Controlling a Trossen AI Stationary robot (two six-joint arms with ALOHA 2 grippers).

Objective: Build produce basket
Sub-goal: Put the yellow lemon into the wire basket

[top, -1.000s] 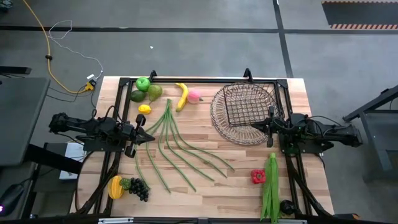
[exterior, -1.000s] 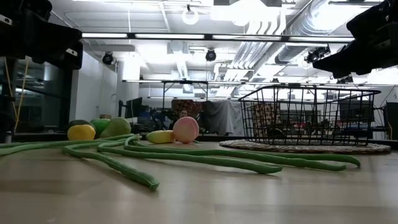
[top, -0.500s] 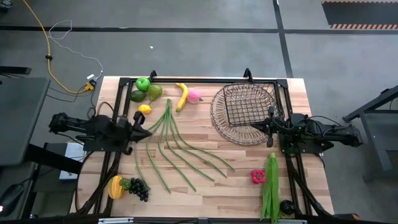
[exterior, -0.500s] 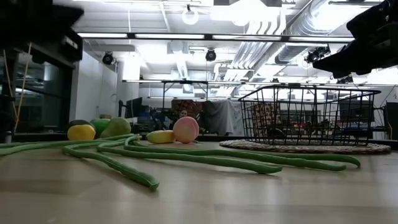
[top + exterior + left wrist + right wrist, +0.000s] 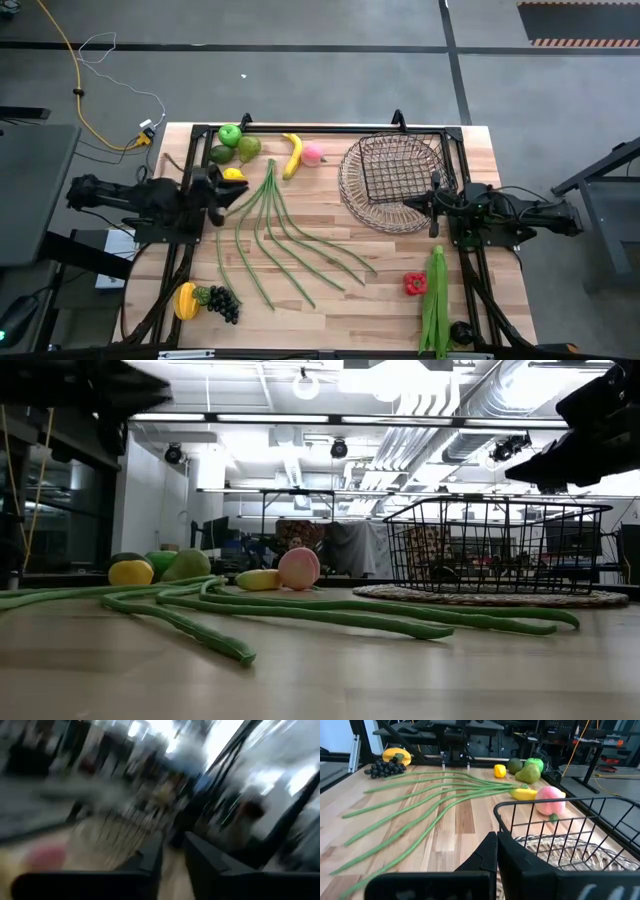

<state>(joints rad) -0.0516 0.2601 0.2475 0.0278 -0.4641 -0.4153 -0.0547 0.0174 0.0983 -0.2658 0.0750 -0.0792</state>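
The basket [image 5: 392, 182] of black wire stands at the far right of the table, resting on a round brownish mat. Produce lies loose on the wood. Green apple [image 5: 230, 133], avocado [image 5: 220, 154], pear [image 5: 249, 147], lemon [image 5: 233, 174], banana [image 5: 292, 155] and peach [image 5: 313, 152] are along the far edge. Long green beans [image 5: 285, 235] fan across the middle. Grapes [image 5: 222, 302], red pepper [image 5: 415, 284] and leafy greens [image 5: 436, 300] lie toward the near edge. My left gripper [image 5: 228, 190] hovers slightly open near the lemon. My right gripper [image 5: 496, 851] is shut, just short of the basket's rim [image 5: 545, 807].
A yellow fruit [image 5: 186, 300] lies beside the grapes at the near left. Black frame bars [image 5: 330, 128] run along the table's far edge and down both sides. Bare wood [image 5: 340, 300] shows between the beans and the red pepper.
My left gripper has risen and gone toward the table's far edge, nearing the lemon, and its wrist has rolled. In the low view the left arm has climbed almost out of the picture's top. The produce and basket lie as before.
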